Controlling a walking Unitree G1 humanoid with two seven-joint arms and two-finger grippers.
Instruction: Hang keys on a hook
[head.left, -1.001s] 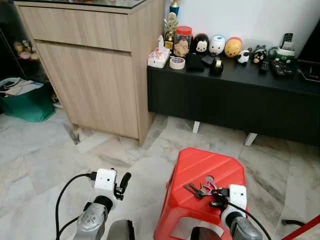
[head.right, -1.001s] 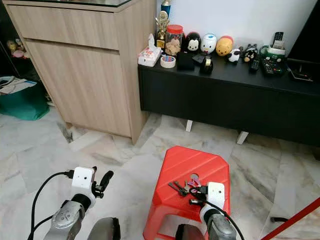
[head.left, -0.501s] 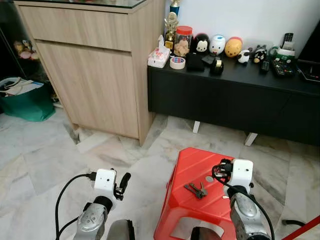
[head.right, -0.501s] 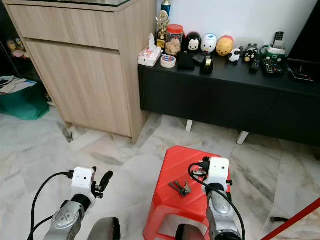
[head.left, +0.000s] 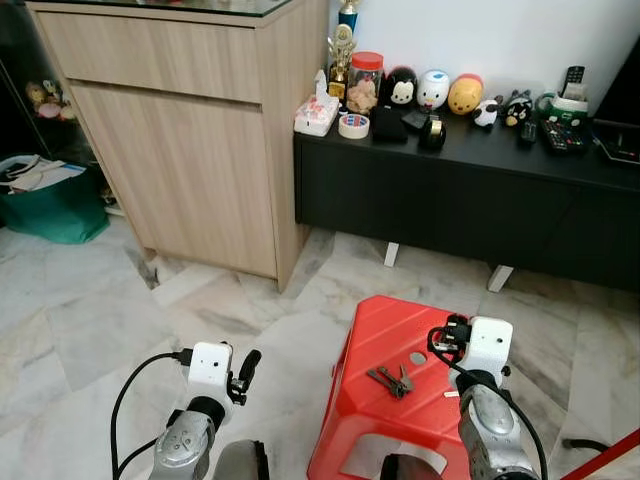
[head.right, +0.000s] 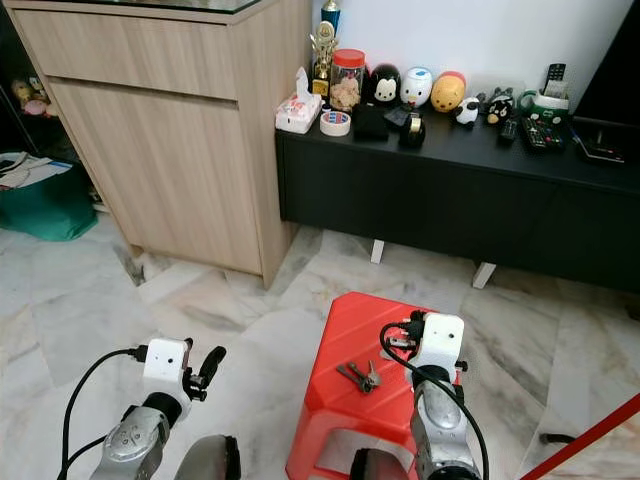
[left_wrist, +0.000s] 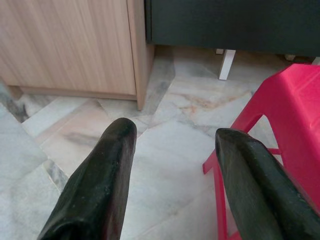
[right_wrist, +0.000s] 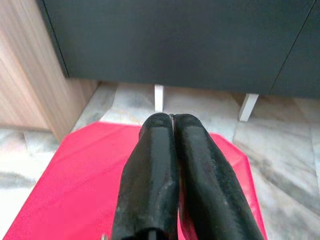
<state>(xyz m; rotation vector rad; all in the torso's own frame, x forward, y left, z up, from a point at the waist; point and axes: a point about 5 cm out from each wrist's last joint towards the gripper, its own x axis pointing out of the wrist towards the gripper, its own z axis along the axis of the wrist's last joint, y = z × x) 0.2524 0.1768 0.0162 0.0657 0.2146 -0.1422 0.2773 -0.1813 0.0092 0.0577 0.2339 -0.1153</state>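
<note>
Bunch of metal keys (head.left: 391, 379) left lying on the red plastic stool (head.left: 375, 330), held by neither gripper.

The right gripper (right_wrist: 172, 125) is raised above the stool's far right part, its black fingers pressed together with nothing between them. The left gripper (left_wrist: 172, 137) is held spread wide over the marble floor (head.left: 120, 310) left of the stool, empty.

Red stool (head.left: 410, 345) top is open around the keys (head.left: 391, 379); right gripper (right_wrist: 172, 122), fingers pressed together, hangs just beside them on the right. Bare marble floor (head.left: 150, 310) lies left of the stool. Wooden cabinet (head.left: 190, 140) and black sideboard (head.left: 470, 195) block the far side.
</note>
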